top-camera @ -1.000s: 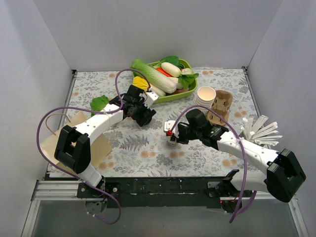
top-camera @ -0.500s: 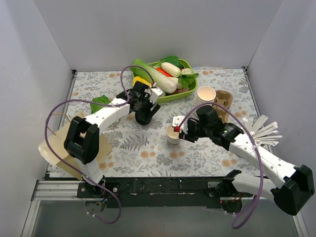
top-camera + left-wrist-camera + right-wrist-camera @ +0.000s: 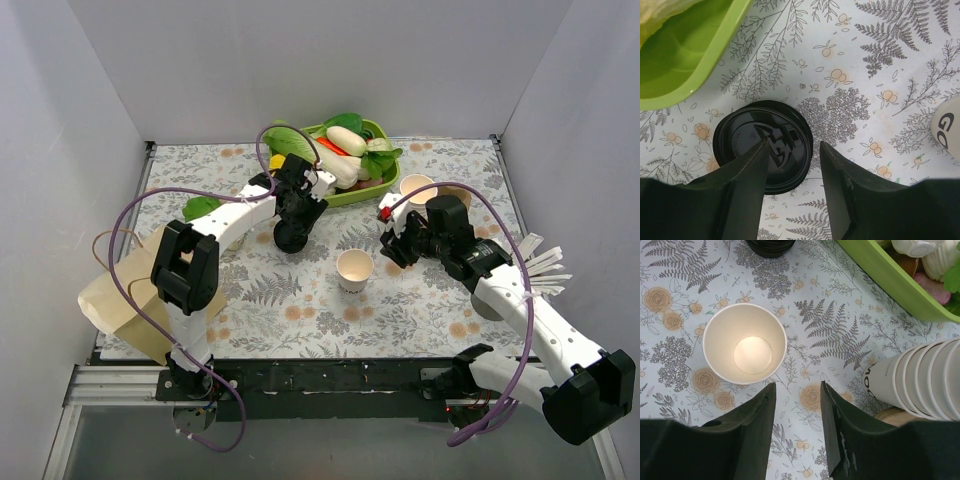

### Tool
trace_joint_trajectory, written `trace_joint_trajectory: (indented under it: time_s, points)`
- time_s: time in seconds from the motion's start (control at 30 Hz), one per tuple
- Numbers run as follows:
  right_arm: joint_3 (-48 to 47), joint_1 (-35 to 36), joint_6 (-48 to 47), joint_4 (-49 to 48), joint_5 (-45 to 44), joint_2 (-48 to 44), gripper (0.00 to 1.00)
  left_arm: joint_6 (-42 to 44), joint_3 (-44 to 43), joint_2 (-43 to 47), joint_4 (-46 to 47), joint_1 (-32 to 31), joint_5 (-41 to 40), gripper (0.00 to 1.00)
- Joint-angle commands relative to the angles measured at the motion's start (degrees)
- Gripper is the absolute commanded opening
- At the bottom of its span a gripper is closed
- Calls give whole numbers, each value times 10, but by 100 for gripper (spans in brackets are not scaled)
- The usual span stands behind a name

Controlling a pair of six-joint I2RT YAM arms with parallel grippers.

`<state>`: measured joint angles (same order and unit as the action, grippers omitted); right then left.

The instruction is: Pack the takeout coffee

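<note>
The takeout coffee is out of view: no cup here wears a lid. A lidless cream paper cup (image 3: 354,268) (image 3: 745,342) stands upright mid-table, empty inside. A stack of black lids (image 3: 292,240) (image 3: 762,145) (image 3: 770,246) lies to its left. My left gripper (image 3: 296,222) (image 3: 792,145) hovers right over the lids, jaws partly apart, the left finger covering the lid's middle and the right finger just past its rim. My right gripper (image 3: 390,248) (image 3: 797,385) is open, a short way right of the cup, with only tablecloth between its fingers.
A green tray (image 3: 375,190) (image 3: 700,75) (image 3: 890,285) of toy vegetables sits at the back. Stacked lidless cups (image 3: 416,188) (image 3: 920,375) stand behind my right gripper. A brown paper bag (image 3: 120,300) lies at the left edge, white sticks (image 3: 545,262) at the right.
My right gripper set the cup down, let go and drew back to the right. My left gripper moved back over the lids and its jaws narrowed.
</note>
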<state>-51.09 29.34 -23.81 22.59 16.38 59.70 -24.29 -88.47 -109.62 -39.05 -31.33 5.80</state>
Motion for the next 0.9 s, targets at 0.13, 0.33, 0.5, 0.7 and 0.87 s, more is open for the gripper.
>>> trace_joint_trajectory:
  time_s: [0.13, 0.33, 0.5, 0.7, 0.87]
  points:
    - [-2, -9, 18, -19, 4, -7, 47, -10, -12, 5, -23, -9, 7, 39]
    - [-2, -8, 13, -22, 1, -6, 47, -1, -4, 0, -24, -10, 4, 27]
    - [-3, -10, 12, -25, 1, -1, 47, 6, -2, 0, -21, -10, -4, 24]
    - [-1, -10, 11, -27, 4, -2, 47, 14, -3, -4, -20, -10, -8, 18]
    - [0, -10, 8, -26, 0, -4, 47, 16, -7, -9, -24, -11, 2, 19]
